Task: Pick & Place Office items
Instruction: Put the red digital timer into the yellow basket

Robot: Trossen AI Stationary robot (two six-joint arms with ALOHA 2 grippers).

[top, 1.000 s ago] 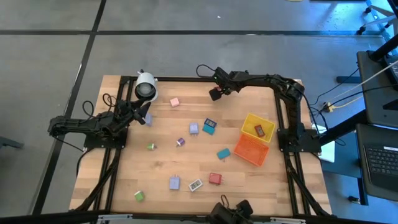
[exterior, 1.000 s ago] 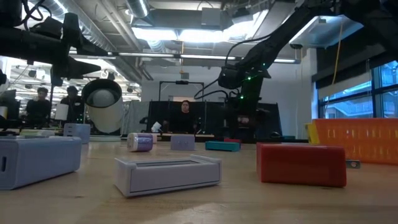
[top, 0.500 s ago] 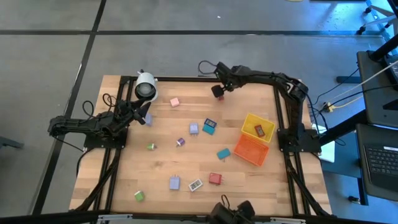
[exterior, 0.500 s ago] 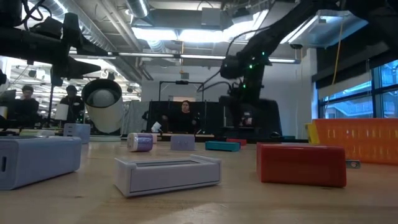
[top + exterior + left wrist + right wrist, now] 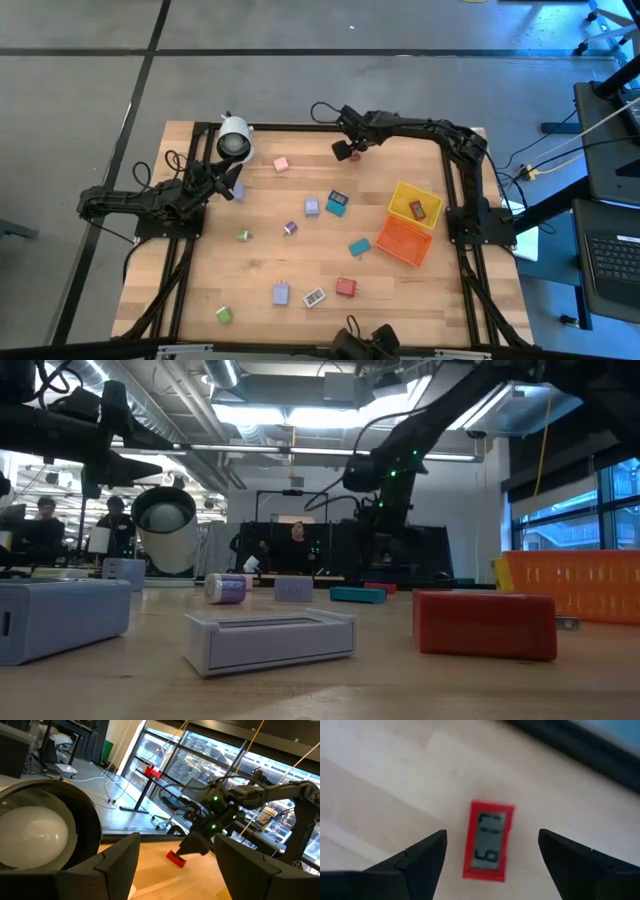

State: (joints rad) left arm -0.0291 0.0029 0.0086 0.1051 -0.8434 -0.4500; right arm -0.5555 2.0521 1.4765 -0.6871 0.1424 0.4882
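My right gripper (image 5: 343,150) hangs open over the table's far edge. Its wrist view shows the fingers (image 5: 491,837) spread on either side of a small red clock (image 5: 489,841) lying flat below, untouched. The left wrist view shows that red piece (image 5: 176,858) under the right arm. My left gripper (image 5: 232,187) waits open at the left side, beside a lavender block (image 5: 238,193). Other items lie scattered flat on the wood: pink (image 5: 281,163), lavender (image 5: 312,207), blue (image 5: 337,203), teal (image 5: 359,246), red (image 5: 346,287), white (image 5: 315,297), green (image 5: 223,314).
A white cylinder with a dark face (image 5: 235,140) stands by the left gripper near the far left corner. A yellow bin (image 5: 400,192) holding a dark red piece and an orange bin (image 5: 404,242) sit at the right. People show in the room behind.
My right gripper swung a little toward the far right and upward, then came back toward the left over the far edge. The left arm and the scattered pieces kept still.
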